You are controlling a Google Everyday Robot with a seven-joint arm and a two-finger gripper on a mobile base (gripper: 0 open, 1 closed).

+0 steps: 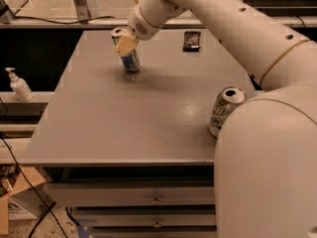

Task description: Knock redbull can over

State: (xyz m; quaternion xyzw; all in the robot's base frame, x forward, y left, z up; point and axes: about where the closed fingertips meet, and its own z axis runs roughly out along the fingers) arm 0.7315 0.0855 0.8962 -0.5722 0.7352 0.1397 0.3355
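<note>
**Gripper against the redbull can at the table's far left**

The slim silver redbull can with a blue lower part (131, 59) stands on its base on the flat grey table (124, 118), in the table's far-left part, well in from the left edge. Its top leans slightly toward the table's far-left corner.

The cream-coloured gripper with a tan tip (126, 43) is above that same part of the table, its tan tip lying against the upper half of the can, on the side that faces the table's front. Whether the gripper is open or closed on the can cannot be told. The thick cream robot arm (223, 24) reaches to it from the table's right side, crossing over the far-right corner.

A wider white-and-green soda can with an open top (225, 110) stands upright near the table's right edge, toward the front, partly hidden by the robot's rounded body. A small dark flat object (191, 40) lies at the table's far edge, right of the middle. Grey drawers with small knobs (156, 195) sit under the table's front edge. A white pump bottle (19, 86) stands on a ledge beyond the table's left side.
</note>
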